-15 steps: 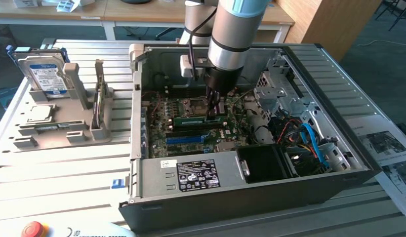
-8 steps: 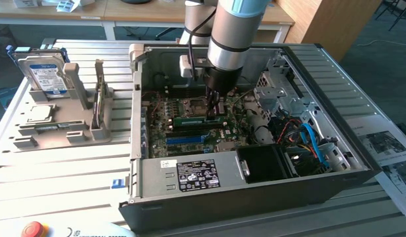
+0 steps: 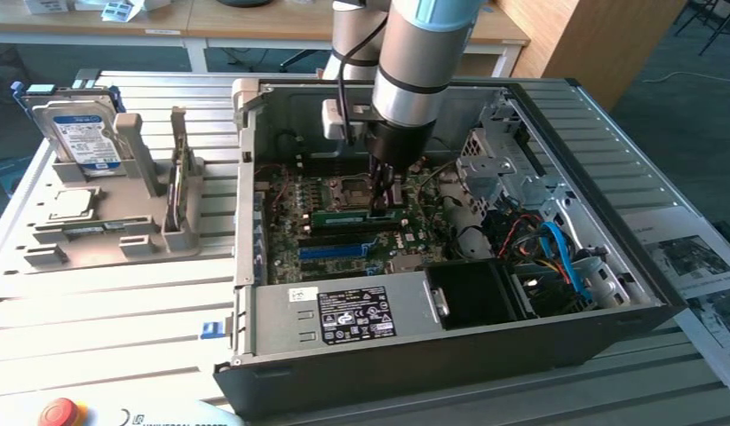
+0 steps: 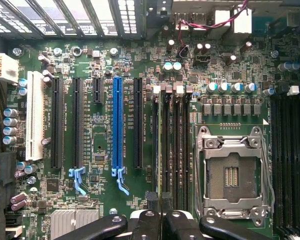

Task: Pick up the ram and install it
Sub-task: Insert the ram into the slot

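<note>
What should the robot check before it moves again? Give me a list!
1. Is the gripper shut on the ram? Ok.
2. Is the ram down at the motherboard, by the memory slots? Ok.
3. Is the ram pushed fully into a slot? Cannot tell.
4. Is the blue cable away from the gripper? Ok.
5. Is the hard drive out of the way, outside the case? Ok.

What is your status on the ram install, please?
Gripper shut on ram. Ram edge-down at the memory slots, seating not clear. Blue cables apart, on exterior view's right.
</note>
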Motion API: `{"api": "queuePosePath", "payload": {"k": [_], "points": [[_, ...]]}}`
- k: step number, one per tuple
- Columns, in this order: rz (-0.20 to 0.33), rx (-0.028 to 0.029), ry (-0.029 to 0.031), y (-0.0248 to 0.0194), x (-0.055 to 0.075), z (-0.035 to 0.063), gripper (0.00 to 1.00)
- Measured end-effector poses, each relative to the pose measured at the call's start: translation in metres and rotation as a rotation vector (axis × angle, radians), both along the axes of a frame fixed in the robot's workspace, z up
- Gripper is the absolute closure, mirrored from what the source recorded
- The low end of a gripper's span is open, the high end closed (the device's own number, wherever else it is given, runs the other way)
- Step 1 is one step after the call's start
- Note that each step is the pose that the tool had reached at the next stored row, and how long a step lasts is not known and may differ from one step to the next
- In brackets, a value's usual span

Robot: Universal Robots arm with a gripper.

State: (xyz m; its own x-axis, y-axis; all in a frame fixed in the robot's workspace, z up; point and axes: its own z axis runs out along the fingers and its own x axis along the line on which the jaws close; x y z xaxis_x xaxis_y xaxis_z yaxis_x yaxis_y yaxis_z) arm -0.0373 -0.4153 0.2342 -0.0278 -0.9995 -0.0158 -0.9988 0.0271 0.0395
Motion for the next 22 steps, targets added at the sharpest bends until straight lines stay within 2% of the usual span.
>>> {"api": "queuePosePath", "payload": {"k": [22], "points": [[0.002,-0.0002,0.0001,-0.0001,0.0007,-0.0022,0.88]]}}
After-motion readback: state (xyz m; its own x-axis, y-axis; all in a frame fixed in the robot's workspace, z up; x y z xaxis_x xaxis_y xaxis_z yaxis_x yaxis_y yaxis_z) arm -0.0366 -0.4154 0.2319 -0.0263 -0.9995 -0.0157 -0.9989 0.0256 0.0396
